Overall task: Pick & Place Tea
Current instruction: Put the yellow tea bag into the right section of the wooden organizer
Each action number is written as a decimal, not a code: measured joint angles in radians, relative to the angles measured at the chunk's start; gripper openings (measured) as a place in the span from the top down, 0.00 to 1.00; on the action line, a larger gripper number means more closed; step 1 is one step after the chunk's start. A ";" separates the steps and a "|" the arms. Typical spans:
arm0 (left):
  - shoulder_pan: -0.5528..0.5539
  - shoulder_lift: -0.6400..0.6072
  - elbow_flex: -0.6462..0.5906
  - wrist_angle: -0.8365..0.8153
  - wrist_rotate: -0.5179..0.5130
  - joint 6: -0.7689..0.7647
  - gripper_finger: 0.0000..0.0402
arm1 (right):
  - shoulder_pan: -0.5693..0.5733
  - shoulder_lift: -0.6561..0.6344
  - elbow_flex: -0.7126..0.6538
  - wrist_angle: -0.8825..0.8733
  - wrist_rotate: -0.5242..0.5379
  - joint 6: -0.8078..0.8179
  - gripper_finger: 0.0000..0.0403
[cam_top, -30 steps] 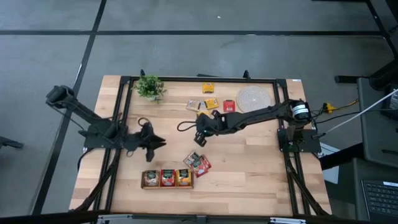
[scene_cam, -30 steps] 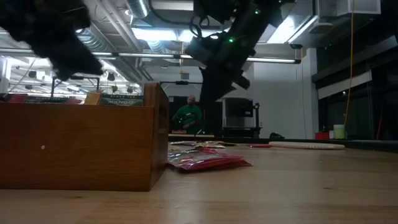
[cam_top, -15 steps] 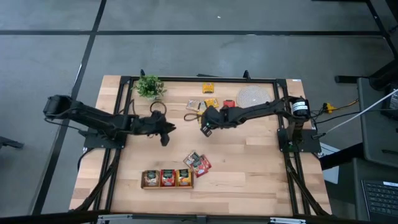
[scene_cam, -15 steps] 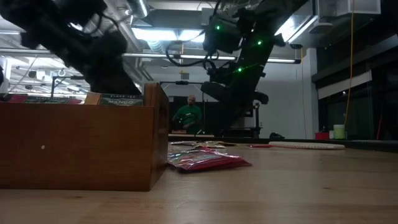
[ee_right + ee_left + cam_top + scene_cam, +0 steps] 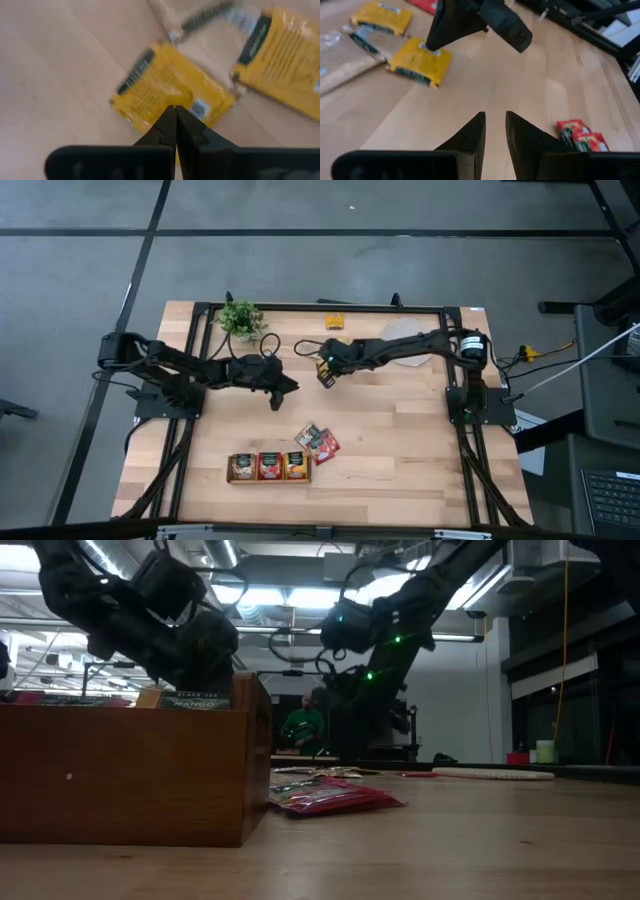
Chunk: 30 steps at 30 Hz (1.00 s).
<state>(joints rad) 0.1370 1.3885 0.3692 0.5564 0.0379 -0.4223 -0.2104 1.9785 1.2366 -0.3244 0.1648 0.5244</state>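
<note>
1. Nearest you, the wooden tray (image 5: 268, 467) already holds sachets in its three compartments. Two red sachets (image 5: 317, 442) lie loose just beside its right end.
2. Mid-table, your left gripper (image 5: 279, 389) hangs empty, jaws parted by only a narrow gap. If you drop it on a sachet like that, the tips will likely push the packet along instead of straddling it.
3. Farther back, your right gripper (image 5: 324, 370) is closed tight with nothing between the fingers, poised over a yellow sachet (image 5: 172, 92). Descending closed would only press or skid the packet; it needs opening first.
4. The two grippers are near each other, so both reaching for the back pile risks a collision.
5. The right wrist view shows the closed tips lined up over the yellow packet, with a second yellow packet (image 5: 287, 70) beside it. The high view hides that pile under the arm.
6. The left wrist view alone shows the left jaws' gap.
</note>
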 joint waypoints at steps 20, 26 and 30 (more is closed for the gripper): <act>0.004 0.006 0.000 -0.054 -0.067 0.112 0.82 | 0.128 0.101 -0.002 0.290 -0.300 -0.086 0.99; 0.003 0.006 0.000 -0.114 -0.075 0.099 0.82 | 0.128 0.068 -0.003 0.338 -0.305 -0.093 0.99; -0.022 0.006 0.000 -0.134 -0.073 0.116 0.83 | 0.138 -0.011 0.004 0.276 -0.292 -0.112 0.99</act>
<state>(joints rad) 0.1152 1.3945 0.3695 0.4228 -0.0353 -0.3060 -0.0725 1.9673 1.2403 -0.0479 -0.1272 0.4120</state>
